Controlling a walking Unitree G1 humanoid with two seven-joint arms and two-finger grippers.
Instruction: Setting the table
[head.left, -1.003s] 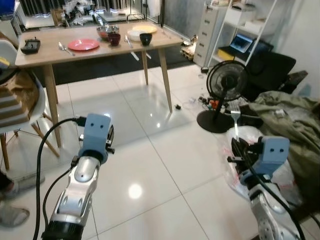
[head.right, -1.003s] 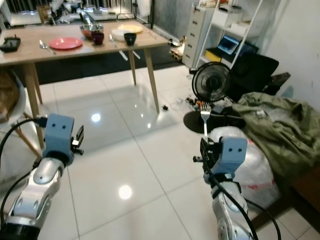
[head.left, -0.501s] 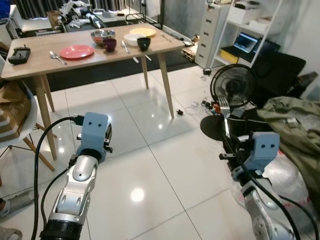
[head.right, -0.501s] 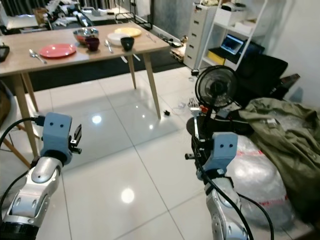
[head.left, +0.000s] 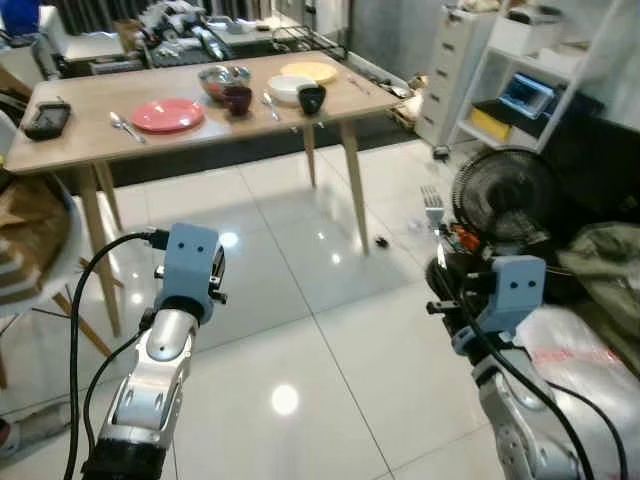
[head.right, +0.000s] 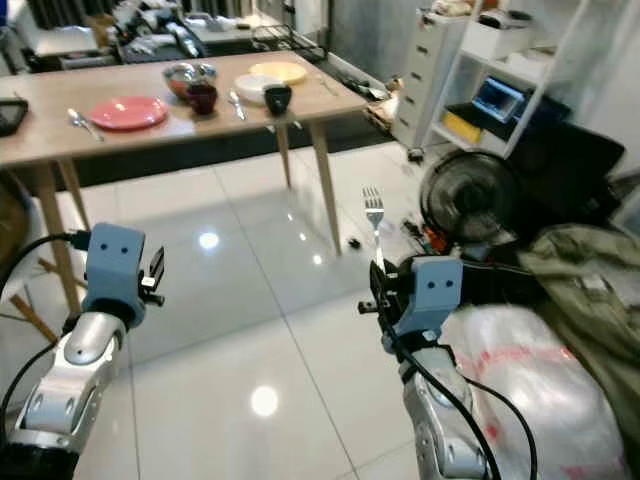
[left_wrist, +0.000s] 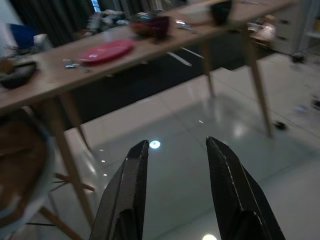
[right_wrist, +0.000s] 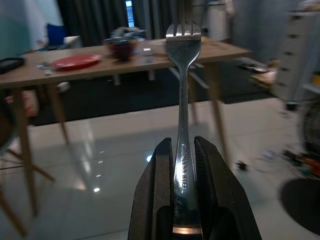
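the fork (right_wrist: 182, 100) stands upright, clamped in my right gripper (right_wrist: 182, 150). my left gripper (left_wrist: 177, 150) is apart, far from the wooden table (head.right: 150, 125).

Wooden table (head.left: 190, 130) with red plate (head.left: 167, 115), bowls and spoon (head.left: 128, 125); upright fork (head.left: 434, 206) above right gripper (head.left: 441, 272); fan (head.left: 505, 190) behind.

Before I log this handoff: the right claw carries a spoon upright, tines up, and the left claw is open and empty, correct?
Not a spoon: the right claw is shut on a fork, upright, tines up, as the right wrist view shows. The left claw is open and empty.
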